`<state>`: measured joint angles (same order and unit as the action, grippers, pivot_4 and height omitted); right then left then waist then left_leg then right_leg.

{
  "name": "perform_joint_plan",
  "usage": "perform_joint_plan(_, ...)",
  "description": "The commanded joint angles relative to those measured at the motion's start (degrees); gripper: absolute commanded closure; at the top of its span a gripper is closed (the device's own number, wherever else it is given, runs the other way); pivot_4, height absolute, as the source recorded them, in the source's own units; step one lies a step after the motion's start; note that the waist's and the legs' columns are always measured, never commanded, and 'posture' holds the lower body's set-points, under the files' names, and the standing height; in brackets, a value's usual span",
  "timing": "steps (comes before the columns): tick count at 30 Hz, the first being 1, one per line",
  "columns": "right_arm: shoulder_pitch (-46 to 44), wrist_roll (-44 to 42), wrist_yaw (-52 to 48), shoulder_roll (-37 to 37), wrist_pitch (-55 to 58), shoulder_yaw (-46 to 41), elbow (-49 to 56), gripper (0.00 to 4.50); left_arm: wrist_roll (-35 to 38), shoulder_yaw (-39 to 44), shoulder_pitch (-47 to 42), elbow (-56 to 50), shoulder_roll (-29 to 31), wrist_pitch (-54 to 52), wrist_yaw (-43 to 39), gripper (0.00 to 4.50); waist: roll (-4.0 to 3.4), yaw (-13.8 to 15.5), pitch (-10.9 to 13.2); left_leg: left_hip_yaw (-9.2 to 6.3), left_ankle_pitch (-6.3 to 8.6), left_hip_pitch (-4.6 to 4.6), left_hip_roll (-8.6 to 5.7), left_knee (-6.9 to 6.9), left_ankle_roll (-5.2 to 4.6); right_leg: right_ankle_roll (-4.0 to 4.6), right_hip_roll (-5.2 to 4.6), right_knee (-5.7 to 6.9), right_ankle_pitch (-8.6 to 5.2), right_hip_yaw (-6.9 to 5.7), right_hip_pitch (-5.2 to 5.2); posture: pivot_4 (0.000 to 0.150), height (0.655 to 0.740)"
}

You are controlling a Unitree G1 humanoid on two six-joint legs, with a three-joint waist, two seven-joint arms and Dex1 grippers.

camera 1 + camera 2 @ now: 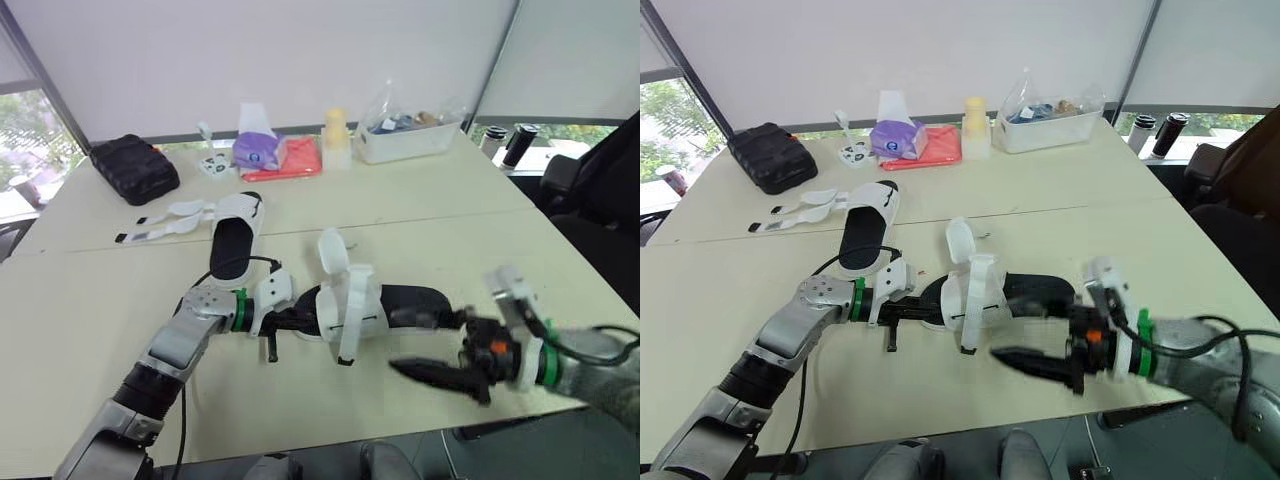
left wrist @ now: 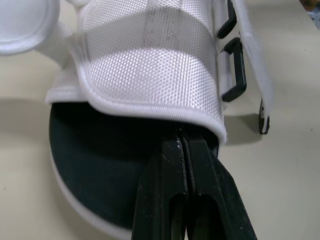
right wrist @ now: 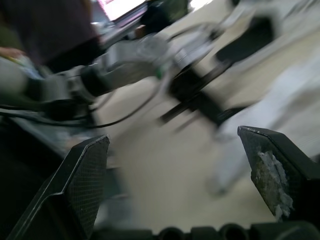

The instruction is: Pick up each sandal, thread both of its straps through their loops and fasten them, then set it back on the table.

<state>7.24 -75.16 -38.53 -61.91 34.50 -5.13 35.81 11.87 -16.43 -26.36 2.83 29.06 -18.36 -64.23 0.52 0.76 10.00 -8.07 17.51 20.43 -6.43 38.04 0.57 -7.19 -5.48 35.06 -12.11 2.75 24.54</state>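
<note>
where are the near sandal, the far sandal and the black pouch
near sandal point(image 1: 412, 300), left eye view, black footbed
far sandal point(image 1: 230, 250), left eye view, black footbed
black pouch point(image 1: 133, 168), left eye view, top face

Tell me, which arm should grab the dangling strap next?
Probably the right. The right tool is open and free beside the sandal, near its loose strap. The left tool is shut on the sandal, steadying it.
</note>
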Motion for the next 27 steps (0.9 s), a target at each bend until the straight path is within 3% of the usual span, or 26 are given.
perform_joint_plan(1,0.5,4.7,3.5,5.8,1.9,4.4,-1.1,0.06,0.2,0.4,-1.0,-0.6,-0.2,0.4,-0.2,4.50,0.04,0.1,0.0,0.01,0.00,0.01,-0.02,0.02,0.00,-0.02,0.00,-0.01,0.01,0.01,0.00,0.150,0.7400)
perform_joint_plan(5,-1.8,13.8,4.4,12.1,2.5,9.1,-5.7,0.06,0.2,0.2,-1.1,-0.7,-0.4,0.2,-0.1,4.50,0.05,0.1,0.0,0.01,0.00,0.01,-0.07,0.03,0.00,-0.08,-0.01,0.01,0.04,0.01,0.02,0.150,0.7400)
perform_joint_plan(12,-6.0,21.1,1.0,17.9,4.1,12.3,-10.3,0.06,0.2,0.4,-1.0,-0.7,-0.6,0.0,0.2,4.50,0.05,0.0,0.0,0.00,0.00,0.00,-0.04,0.01,0.01,-0.09,0.04,0.02,0.04,0.01,0.04,0.150,0.7400)
perform_joint_plan(20,-11.8,20.0,-0.8,26.4,9.1,13.2,-14.5,0.06,0.2,0.1,-0.5,-1.6,-1.2,-0.5,1.0,4.50,0.05,0.0,0.0,-0.02,0.00,0.01,-0.05,0.01,0.01,-0.09,0.04,0.03,0.05,0.01,0.06,0.150,0.7400)
perform_joint_plan(23,-13.9,21.3,-0.7,29.2,9.9,13.1,-17.2,0.88,0.2,0.1,-0.3,-1.8,-1.3,-0.4,1.3,4.50,0.04,-0.1,0.0,-0.02,0.00,0.01,-0.05,0.01,0.01,-0.09,0.04,0.03,0.05,0.01,0.06,0.150,0.7400)
perform_joint_plan(27,-14.6,18.3,0.3,31.1,13.1,9.8,-18.8,2.87,0.3,0.1,0.0,-2.1,-1.4,-0.6,1.7,4.50,0.04,0.0,0.0,-0.03,0.00,0.02,-0.06,-0.01,0.01,-0.08,0.04,0.04,0.05,0.01,0.09,0.150,0.7400)
